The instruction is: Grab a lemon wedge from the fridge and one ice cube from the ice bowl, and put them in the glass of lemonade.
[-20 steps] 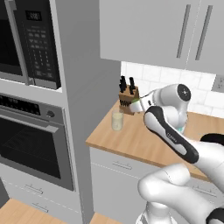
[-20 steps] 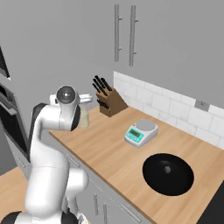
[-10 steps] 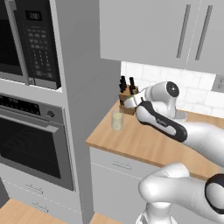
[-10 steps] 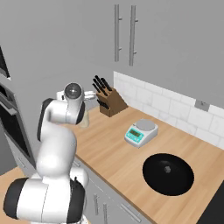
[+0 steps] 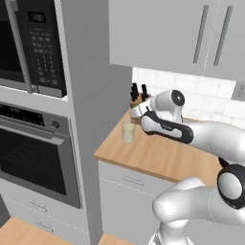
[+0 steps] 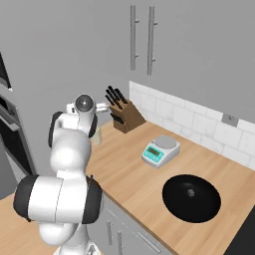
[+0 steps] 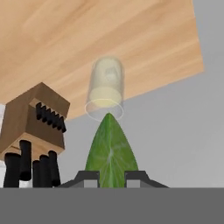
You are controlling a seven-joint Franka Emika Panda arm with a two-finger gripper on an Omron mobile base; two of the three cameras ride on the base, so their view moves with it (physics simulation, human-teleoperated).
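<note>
My gripper [image 7: 110, 177] is shut on the lemon wedge [image 7: 110, 148], a green-yellow wedge that sticks out between the fingertips. Just past its tip lies the open rim of the glass of lemonade [image 7: 105, 89], a clear tumbler with pale yellow liquid. In the left base view the gripper [image 5: 135, 111] hangs just above the glass [image 5: 128, 131], which stands near the counter's left end. In the right base view the glass [image 6: 96, 134] is partly hidden behind my arm. The fridge, the ice bowl and the ice cube are out of view.
A wooden knife block [image 5: 139, 98] [image 6: 127, 118] [image 7: 35, 122] stands just behind the glass. A white-and-teal scale [image 6: 160, 149] and a black round plate [image 6: 191, 195] sit further right on the counter [image 6: 124, 169]. A wall oven [image 5: 33, 158] and microwave [image 5: 33, 48] stand left of the counter.
The arm has moved a little to the left, bringing the hand with the lemon wedge nearer to the glass. The jaws have stayed shut.
</note>
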